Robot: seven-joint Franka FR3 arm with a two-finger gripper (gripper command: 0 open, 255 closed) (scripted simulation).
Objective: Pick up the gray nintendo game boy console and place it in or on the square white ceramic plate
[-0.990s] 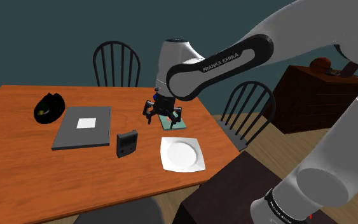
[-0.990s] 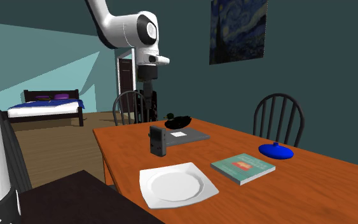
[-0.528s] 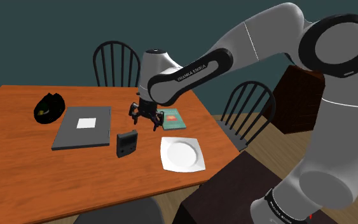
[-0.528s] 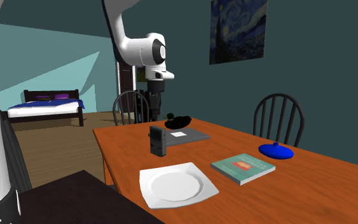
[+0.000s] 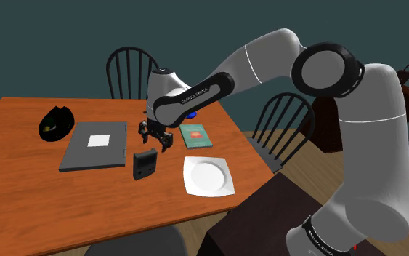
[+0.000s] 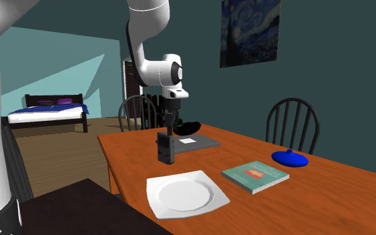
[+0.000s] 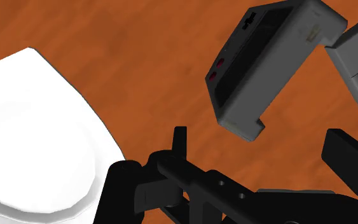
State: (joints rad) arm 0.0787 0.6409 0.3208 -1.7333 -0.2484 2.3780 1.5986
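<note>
Game Boy console [image 5: 145, 164] stands under the open, empty hand [image 5: 156, 141].

I'm watching the game boy console [image 5: 145, 164] standing upright on the wooden table [image 5: 21, 182], a dark grey boxy block. In the wrist view its recessed darker face [image 7: 266, 63] is showing two small reddish buttons. The square white plate [image 5: 208, 177] is lying flat near the table's edge, glossy, with rounded corners and a shallow round well, and nothing is sitting on it. The console is standing near the plate on the shoulder view's left, not touching it.
</note>
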